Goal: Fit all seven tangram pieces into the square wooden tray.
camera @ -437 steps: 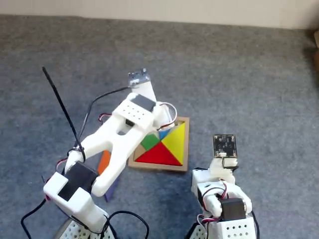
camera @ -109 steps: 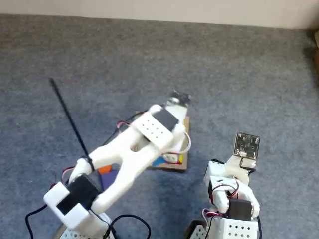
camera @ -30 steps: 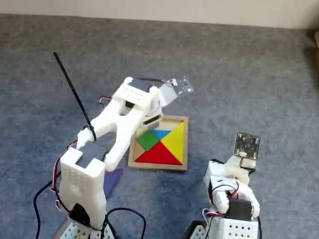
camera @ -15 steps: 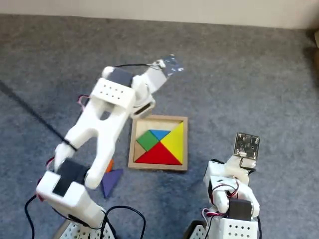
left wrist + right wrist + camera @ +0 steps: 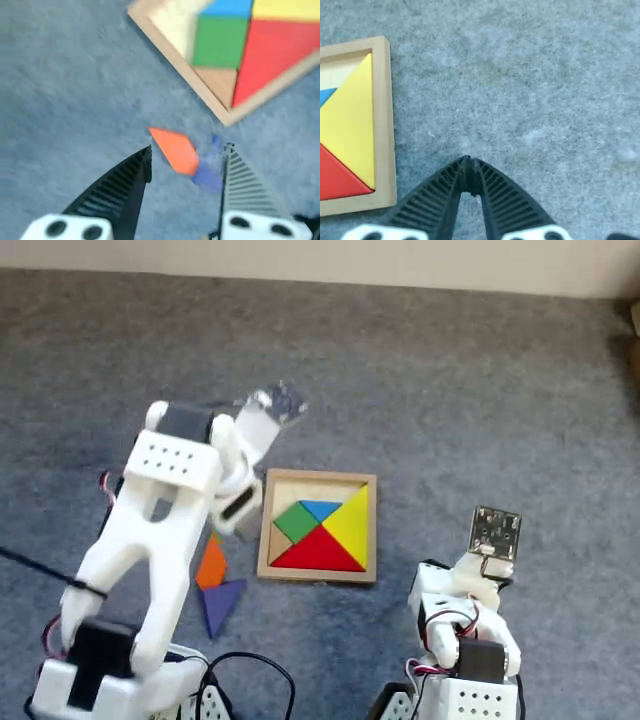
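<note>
Orange piece and purple piece were both off the tray, touching each other on the carpet just beside its left rim. Change: the left arm had been reaching over the tray; in the last second it swung back and left, and ended above those two loose pieces. The tray came back into full sight with red, yellow, green and blue seated. Pale patches remained along its left side; the lower one was a tan triangle, so the seventh was accounted for. My read: placement done, next pick starting, two pieces to go.

Left claw: jaws spread wide, empty, touching nothing, hanging over the orange piece with purple under one finger's side. Orange looked like the target.

Right claw: pinched together, empty, parked over carpet right of the tray.
</note>
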Robot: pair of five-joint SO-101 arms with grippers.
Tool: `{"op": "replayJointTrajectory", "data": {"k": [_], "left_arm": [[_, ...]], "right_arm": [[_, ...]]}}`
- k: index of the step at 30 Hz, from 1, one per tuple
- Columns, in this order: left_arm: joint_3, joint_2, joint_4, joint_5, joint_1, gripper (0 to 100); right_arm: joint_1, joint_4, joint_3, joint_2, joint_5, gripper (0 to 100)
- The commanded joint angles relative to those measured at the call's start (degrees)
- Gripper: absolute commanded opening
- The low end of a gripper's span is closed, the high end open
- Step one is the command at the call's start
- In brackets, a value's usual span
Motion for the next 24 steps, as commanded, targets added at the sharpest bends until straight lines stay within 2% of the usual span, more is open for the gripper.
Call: {"op": "replayJointTrajectory", "data": {"k": [1, 6, 9, 15, 24], "left_arm": [[10.5, -9.9, -0.7, 0.3, -0.5, 24], [24.1, -18.7, -6.9, 0.0, -0.8, 24], [30.1, -20.9, -8.3, -3.3, -0.9, 24], [35.6, -21.2, -9.7, -4.1, -2.5, 24], [45.7, -21.2, -21.6, -3.9, -3.9, 24]], "right_arm": [[0.7, -1.1, 5.7, -0.7, 0.3, 0.6], [0.7, -1.1, 5.7, -0.7, 0.3, 0.6], [0.7, -1.1, 5.7, -0.7, 0.3, 0.6], [0.7, -1.1, 5.7, -0.7, 0.3, 0.6], [0.7, -1.1, 5.7, -0.7, 0.2, 0.6]]}}
